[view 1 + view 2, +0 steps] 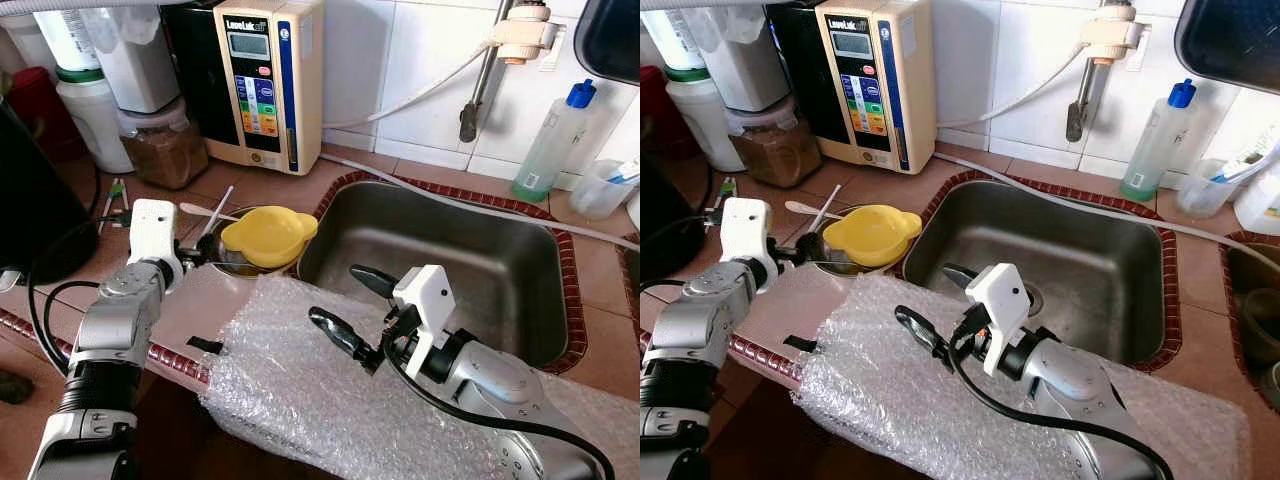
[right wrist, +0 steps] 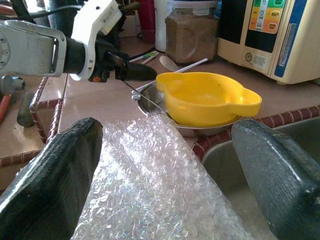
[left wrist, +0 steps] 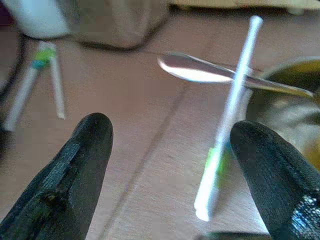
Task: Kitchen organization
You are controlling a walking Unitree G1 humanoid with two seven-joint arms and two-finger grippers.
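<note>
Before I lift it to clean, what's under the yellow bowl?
The yellow bowl sits in a shallow metal dish on the counter. A spoon and white stick poke out beside it. The bowl covers whatever else is in the dish.

Head downward; wrists perhaps counter-level.

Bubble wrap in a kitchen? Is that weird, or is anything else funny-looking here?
Yes, the bubble wrap is odd: it lies across the counter edge beside the sink, under the open right gripper. Also, a yellow bowl sits tilted in a metal bowl, by the open left gripper.
</note>
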